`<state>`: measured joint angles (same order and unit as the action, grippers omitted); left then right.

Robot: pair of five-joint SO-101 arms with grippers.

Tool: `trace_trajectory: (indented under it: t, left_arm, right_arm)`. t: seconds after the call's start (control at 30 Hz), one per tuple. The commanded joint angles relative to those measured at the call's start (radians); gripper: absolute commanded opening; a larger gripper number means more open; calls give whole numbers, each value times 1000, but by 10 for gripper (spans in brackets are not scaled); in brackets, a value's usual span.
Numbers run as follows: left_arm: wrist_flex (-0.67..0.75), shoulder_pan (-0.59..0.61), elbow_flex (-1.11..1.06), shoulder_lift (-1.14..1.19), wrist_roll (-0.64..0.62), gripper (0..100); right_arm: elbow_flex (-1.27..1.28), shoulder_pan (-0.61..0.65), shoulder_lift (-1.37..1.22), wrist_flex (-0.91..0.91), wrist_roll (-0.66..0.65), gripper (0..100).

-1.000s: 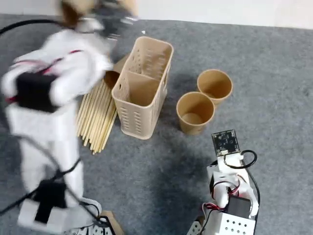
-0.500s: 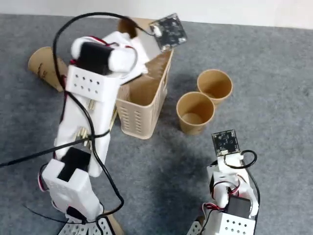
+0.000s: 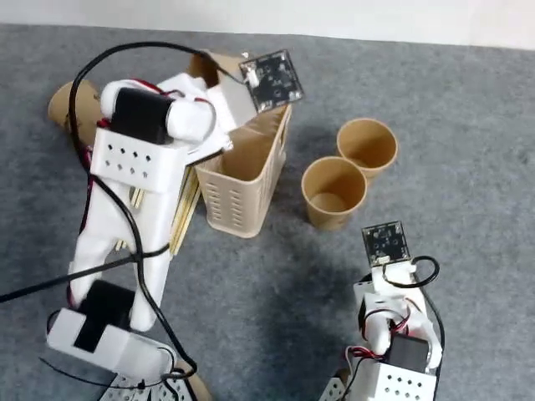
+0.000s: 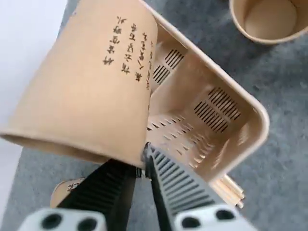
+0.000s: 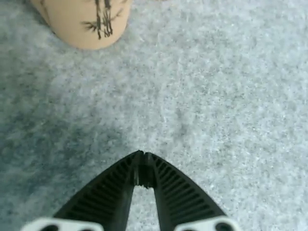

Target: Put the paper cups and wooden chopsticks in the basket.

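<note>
A paper cup [image 4: 91, 91] hangs tilted on its side over the far end of the basket [image 3: 251, 171]. The left tool [image 4: 146, 155] pinches the cup's wall at the rim, one finger inside the mouth and one outside. I cannot tell whether the cup touches the basket's edge.

The basket is tan and slotted, stands upright on the grey bench [image 3: 468, 125], and has a divider across its middle. The compartment under the held cup looks bare.

The wooden chopsticks [image 3: 180, 221] lie in a bundle on the bench just beside one long side of the basket, partly covered by the left arm. A second cup [image 3: 65, 107] lies on its side beyond them, near the picture's edge.

On the basket's other side two more cups stand upright with mouths up, just beside each other: the farther one [image 3: 366, 146] and the nearer one [image 3: 333, 192].

The right tool [image 5: 143, 175] has its fingers pressed together with nothing between them. It sits low over the bench, near the foot of a cup [image 5: 84, 19].
</note>
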<state>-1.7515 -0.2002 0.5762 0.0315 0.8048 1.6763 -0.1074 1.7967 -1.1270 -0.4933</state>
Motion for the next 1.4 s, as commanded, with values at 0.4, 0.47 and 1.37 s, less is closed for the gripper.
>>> trace_trajectory:
  t: [0.4, 0.47, 1.37]
  left_arm:
    - [-2, 51, 50, -44, 46, 162]
    - [-2, 47, 81, -42, 46, 175]
    - [38, 229, -166, -134, -827, 178]
  right_arm:
    - [139, -7, 7, 4, -8, 9]
    - [139, -7, 7, 4, -8, 9]
    - [-472, -61, -124, -119, 100, 155]
